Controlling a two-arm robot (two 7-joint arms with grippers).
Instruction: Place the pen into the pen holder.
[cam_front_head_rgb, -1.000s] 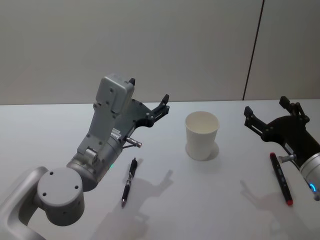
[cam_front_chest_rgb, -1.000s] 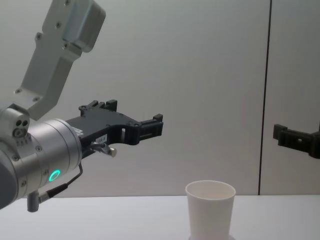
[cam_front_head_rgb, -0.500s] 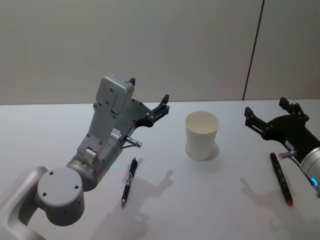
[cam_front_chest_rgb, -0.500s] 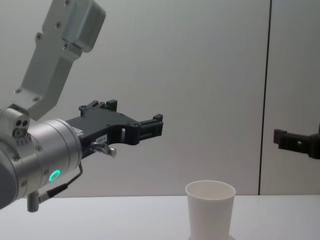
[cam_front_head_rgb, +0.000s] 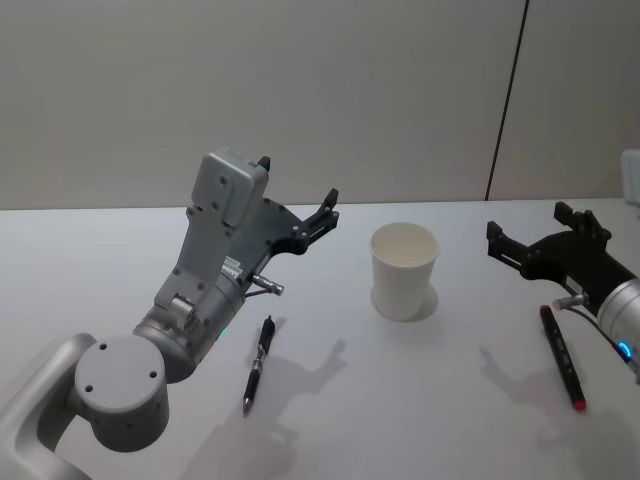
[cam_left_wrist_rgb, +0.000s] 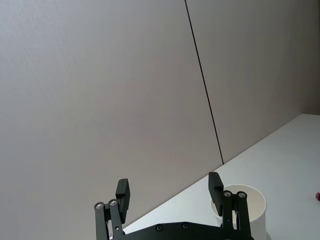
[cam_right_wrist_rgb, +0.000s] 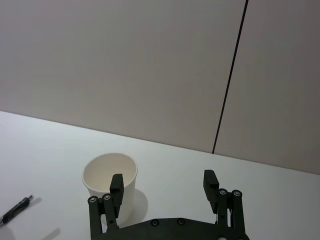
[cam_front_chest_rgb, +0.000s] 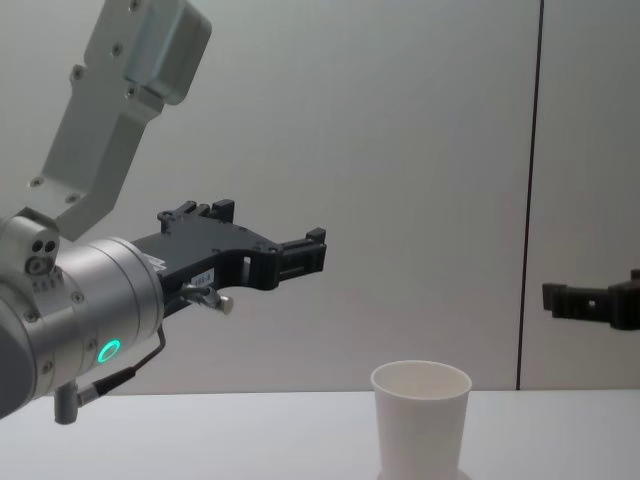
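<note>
The pen holder, a white paper cup (cam_front_head_rgb: 404, 270) (cam_front_chest_rgb: 420, 418) (cam_left_wrist_rgb: 246, 204) (cam_right_wrist_rgb: 109, 184), stands upright at the table's middle. To its left a black pen (cam_front_head_rgb: 258, 362) (cam_right_wrist_rgb: 15, 210) lies flat on the table. A dark pen with a red tip (cam_front_head_rgb: 561, 356) lies to the right. My left gripper (cam_front_head_rgb: 297, 180) (cam_front_chest_rgb: 268, 230) (cam_left_wrist_rgb: 169, 186) hangs open and empty in the air, left of the cup and above the black pen. My right gripper (cam_front_head_rgb: 527, 222) (cam_front_chest_rgb: 590, 299) (cam_right_wrist_rgb: 163, 180) is open and empty too, raised right of the cup, over the red-tipped pen's far end.
The white table (cam_front_head_rgb: 420, 400) runs back to a grey wall (cam_front_head_rgb: 330, 90) with a dark vertical seam (cam_front_head_rgb: 505, 100). The left arm's large grey body (cam_front_head_rgb: 190, 300) rises over the table's left part.
The right gripper has sunk a little and drifted slightly left towards the cup. The left arm, both pens and the cup have stayed put.
</note>
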